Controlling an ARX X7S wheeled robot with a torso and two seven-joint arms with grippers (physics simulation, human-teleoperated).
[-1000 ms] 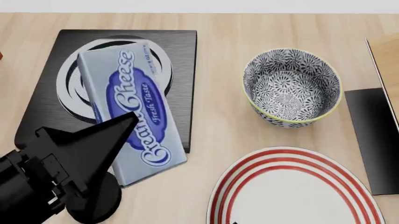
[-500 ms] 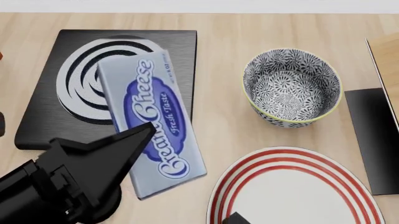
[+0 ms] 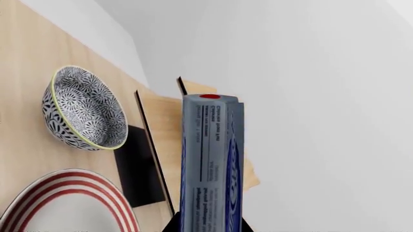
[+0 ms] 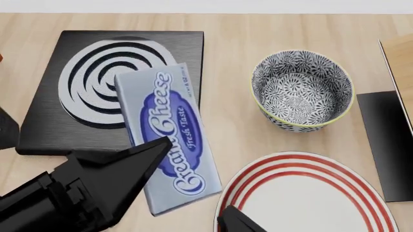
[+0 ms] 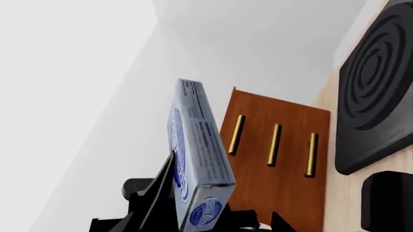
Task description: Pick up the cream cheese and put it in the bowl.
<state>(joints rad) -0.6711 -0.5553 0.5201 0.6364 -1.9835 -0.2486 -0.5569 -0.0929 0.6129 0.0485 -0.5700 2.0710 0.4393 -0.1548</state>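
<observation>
Clearly the carry step is in hand: the left gripper [image 4: 139,162] is clamped on the near end of the cream cheese [image 4: 169,130], which hangs lifted over the edge of the black burner plate [image 4: 45,121], well short of the bowl [image 4: 302,90]. Next the box must travel toward the robot's right until it sits over the bowl's opening, and only then be let go; being long and flat, it will likely rest tilted against the rim. Only a dark tip of the right gripper [image 4: 235,222] shows at the head view's lower edge, so its jaws cannot be judged. A red-ringed plate [image 4: 303,193] lies on the pale wooden table [image 4: 232,121], with a brown cabinet [image 5: 277,159] against plain white walls
</observation>
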